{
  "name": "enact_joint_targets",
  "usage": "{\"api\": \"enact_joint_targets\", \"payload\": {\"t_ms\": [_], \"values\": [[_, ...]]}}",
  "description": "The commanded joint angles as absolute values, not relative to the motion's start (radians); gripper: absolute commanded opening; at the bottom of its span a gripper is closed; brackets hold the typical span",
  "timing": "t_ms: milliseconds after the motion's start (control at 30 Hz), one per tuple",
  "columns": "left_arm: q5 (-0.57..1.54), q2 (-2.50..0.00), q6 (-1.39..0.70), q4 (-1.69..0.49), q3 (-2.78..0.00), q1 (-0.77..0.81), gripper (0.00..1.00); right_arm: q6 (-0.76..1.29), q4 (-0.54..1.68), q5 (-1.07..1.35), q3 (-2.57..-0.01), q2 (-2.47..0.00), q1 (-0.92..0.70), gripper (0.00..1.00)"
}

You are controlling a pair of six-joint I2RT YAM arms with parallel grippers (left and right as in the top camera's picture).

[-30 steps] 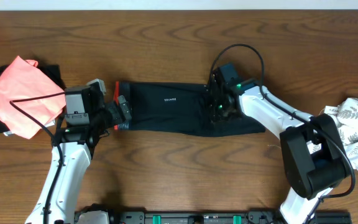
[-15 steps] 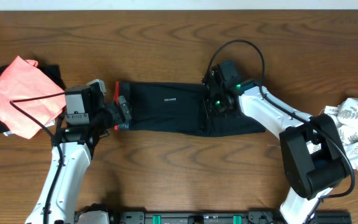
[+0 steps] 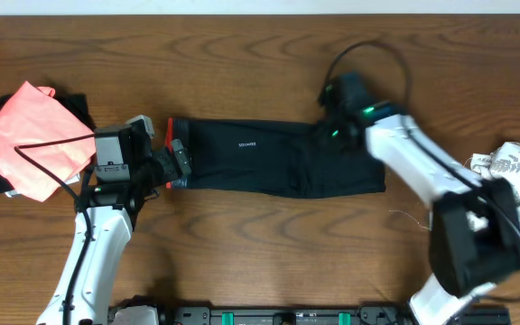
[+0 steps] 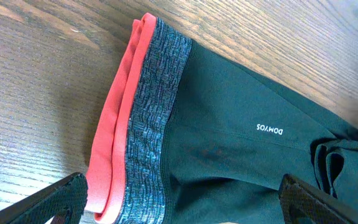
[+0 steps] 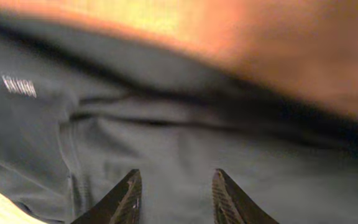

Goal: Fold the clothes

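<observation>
Folded black leggings (image 3: 260,167) lie flat; left gripper (image 4: 191,202) and right gripper (image 5: 174,186) both released.

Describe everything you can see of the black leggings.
The black leggings lie flat on the wooden table, folded into a long band running left-right. Smooth stretchy-looking fabric, small white logo; grey waistband edged coral-red at the left end, creases toward the right. The open left gripper straddles the waistband end; the open right gripper hovers over the creases.

Robot lab bench, by the look: wooden table (image 3: 242,244), two mounted robot arms (image 3: 97,244), black base rail (image 3: 269,317), loose cable (image 3: 52,143).
</observation>
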State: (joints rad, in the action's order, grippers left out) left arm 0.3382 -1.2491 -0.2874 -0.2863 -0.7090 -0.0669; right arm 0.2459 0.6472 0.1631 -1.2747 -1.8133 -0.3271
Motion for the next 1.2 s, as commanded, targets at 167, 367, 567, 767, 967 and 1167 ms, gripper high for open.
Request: {"api": "enact_joint_targets", "payload": {"t_ms": [167, 367, 567, 767, 967, 1167], "values": [[0.348, -1.342, -0.268, -0.224, -0.722, -0.067, 0.98, 0.248, 0.885, 0.028, -1.314, -1.715, -0.164, 0.36], [0.348, -1.502, -0.195, -0.170, -0.757, -0.088, 0.98, 0.176, 0.998, 0.010, -1.314, -1.715, -0.088, 0.35], [0.353, -1.685, -0.175, -0.173, -0.841, -0.145, 0.98, 0.159, 1.036, 0.010, -1.314, -1.715, -0.068, 0.33], [0.520, -1.823, -0.150, -0.158, -0.870, -0.147, 0.98, 0.159, 1.032, 0.011, -1.314, -1.715, -0.068, 0.33], [0.580, -1.890, -0.150, -0.233, -0.869, -0.144, 0.98, 0.160, 1.036, 0.011, -1.314, -1.715, -0.068, 0.32], [0.580, -1.890, -0.150, -0.250, -0.869, -0.146, 0.62, 0.160, 1.041, 0.011, -1.314, -1.715, -0.068, 0.31]]}}
